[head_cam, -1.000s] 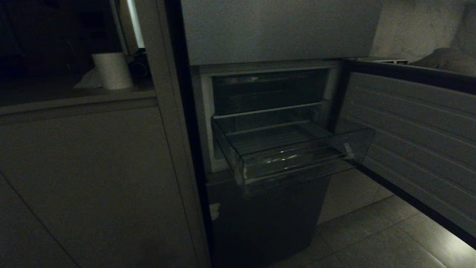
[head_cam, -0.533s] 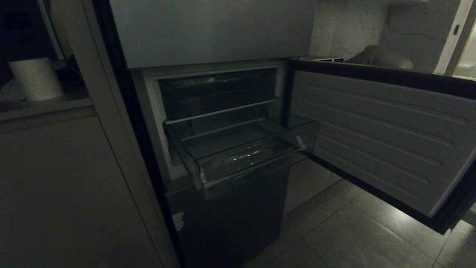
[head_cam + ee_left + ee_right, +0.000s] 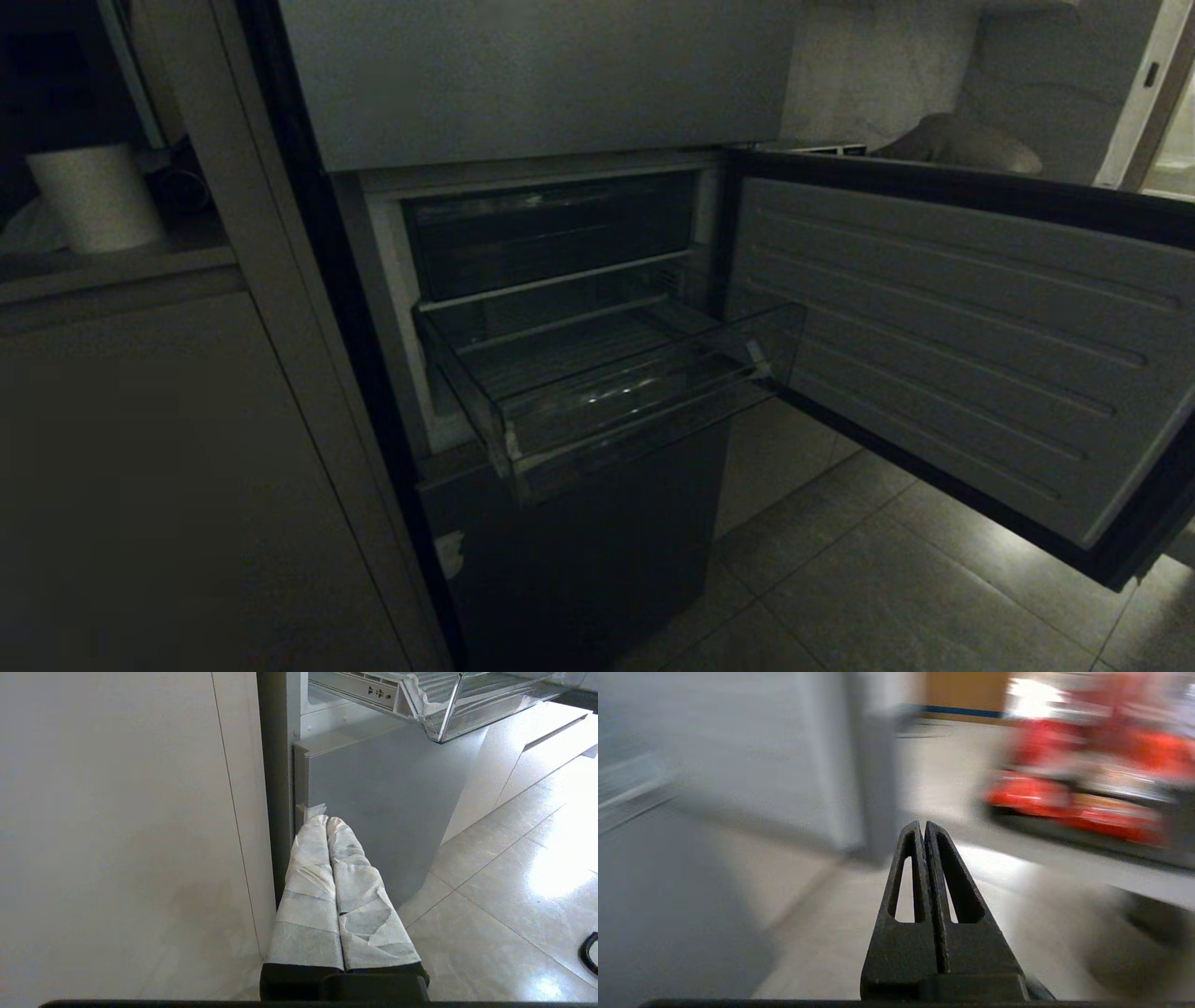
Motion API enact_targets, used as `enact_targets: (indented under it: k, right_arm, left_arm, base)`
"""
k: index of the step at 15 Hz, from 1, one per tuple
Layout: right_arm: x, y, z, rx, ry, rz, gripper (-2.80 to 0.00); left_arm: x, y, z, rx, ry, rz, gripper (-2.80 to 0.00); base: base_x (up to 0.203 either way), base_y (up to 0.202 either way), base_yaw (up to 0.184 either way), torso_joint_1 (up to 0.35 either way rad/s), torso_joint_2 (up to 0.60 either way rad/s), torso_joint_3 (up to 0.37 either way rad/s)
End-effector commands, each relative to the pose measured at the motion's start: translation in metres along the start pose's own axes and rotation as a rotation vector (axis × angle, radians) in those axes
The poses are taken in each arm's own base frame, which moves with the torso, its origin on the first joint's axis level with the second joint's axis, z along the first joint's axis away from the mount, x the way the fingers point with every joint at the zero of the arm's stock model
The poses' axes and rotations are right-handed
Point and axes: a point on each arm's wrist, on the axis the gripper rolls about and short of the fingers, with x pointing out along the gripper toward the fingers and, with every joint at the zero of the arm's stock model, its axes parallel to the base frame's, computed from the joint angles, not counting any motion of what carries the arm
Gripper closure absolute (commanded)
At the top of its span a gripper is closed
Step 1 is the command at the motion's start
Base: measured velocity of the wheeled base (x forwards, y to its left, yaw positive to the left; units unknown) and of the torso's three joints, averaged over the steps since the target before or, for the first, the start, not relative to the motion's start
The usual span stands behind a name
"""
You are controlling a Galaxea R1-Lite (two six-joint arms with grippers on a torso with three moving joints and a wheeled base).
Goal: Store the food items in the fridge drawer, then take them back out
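1. The fridge drawer stands pulled out and empty; its thin, clear plastic looks light, stiff and slippery, best held by the front lip.
2. The food items are not clearly visible.
3. Left gripper and right gripper are both closed, holding nothing.

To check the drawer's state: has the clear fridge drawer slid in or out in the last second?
No. The fridge drawer sticks out just as far past the darker bin above it; only the camera turned.

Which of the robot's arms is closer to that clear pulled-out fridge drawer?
Left. The left gripper sits low beside the fridge, just below the fridge drawer. The right gripper faces open floor, with only the drawer's blurred corner in view at the left edge.
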Motion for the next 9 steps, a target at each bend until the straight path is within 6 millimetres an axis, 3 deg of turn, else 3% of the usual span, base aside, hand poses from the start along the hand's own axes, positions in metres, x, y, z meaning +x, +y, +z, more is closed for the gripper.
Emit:
enact_targets:
  k: [1,4,7,9]
  right_arm:
    - [0.054,0.01,0.028,-0.02,0.168,-0.264,0.0]
    - [0.097,-0.006,0.046,0.019,0.229,-0.462,0.0]
    - [0.143,-0.04,0.045,0.056,0.286,-0.53,0.0]
    - [0.162,-0.057,0.041,0.071,0.295,-0.558,0.0]
  left_arm:
    - [0.0,0.0,0.0,0.0,0.001,0.0,0.0]
    - [0.0,0.0,0.0,0.0,0.001,0.0,0.0]
    - [0.0,0.0,0.0,0.0,0.001,0.0,0.0]
    - [0.0,0.0,0.0,0.0,0.001,0.0,0.0]
  base:
    - [0.0,0.0,0.0,0.0,0.0,0.0]
    - [0.0,0.0,0.0,0.0,0.0,0.0]
    - [0.0,0.0,0.0,0.0,0.0,0.0]
    - [0.0,0.0,0.0,0.0,0.0,0.0]
